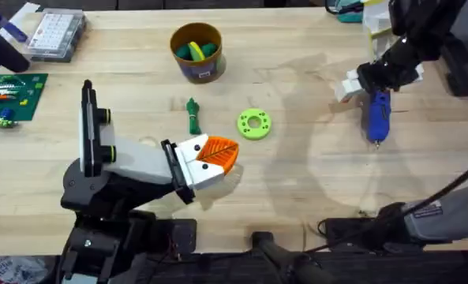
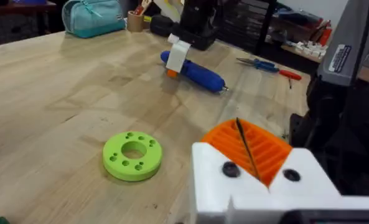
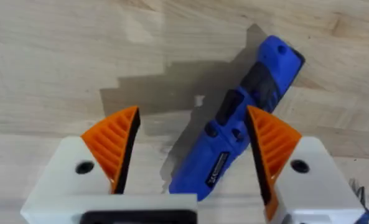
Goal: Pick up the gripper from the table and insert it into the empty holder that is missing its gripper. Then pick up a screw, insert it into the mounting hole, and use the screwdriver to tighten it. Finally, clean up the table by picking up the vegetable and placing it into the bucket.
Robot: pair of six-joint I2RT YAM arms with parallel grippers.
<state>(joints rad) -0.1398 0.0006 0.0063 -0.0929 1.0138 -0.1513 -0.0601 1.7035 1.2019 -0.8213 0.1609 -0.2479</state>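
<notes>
The blue screwdriver (image 1: pixel 377 114) lies on the table at the far right. My right gripper (image 1: pixel 372 88) hovers over it, open. In the right wrist view its orange fingers (image 3: pixel 116 146) straddle the screwdriver (image 3: pixel 246 118), one close against it, the other apart. My left gripper (image 1: pixel 216 154) rests low near the table's middle, shut, with its orange pads (image 2: pixel 265 152) pressed together and nothing between them. The dark green vegetable (image 1: pixel 192 116) lies just beyond it, and the bucket (image 1: pixel 198 72) stands farther back with green pieces inside. The loose gripper, holder and screw are out of view.
A lime-green ring (image 1: pixel 254 124) with holes lies right of the vegetable, in front of my left gripper (image 2: pixel 132 155). A green circuit board (image 1: pixel 9 96) and a clear parts box (image 1: pixel 56 33) sit at the far left. Pliers (image 2: pixel 268 65) lie beyond the screwdriver (image 2: pixel 196 73).
</notes>
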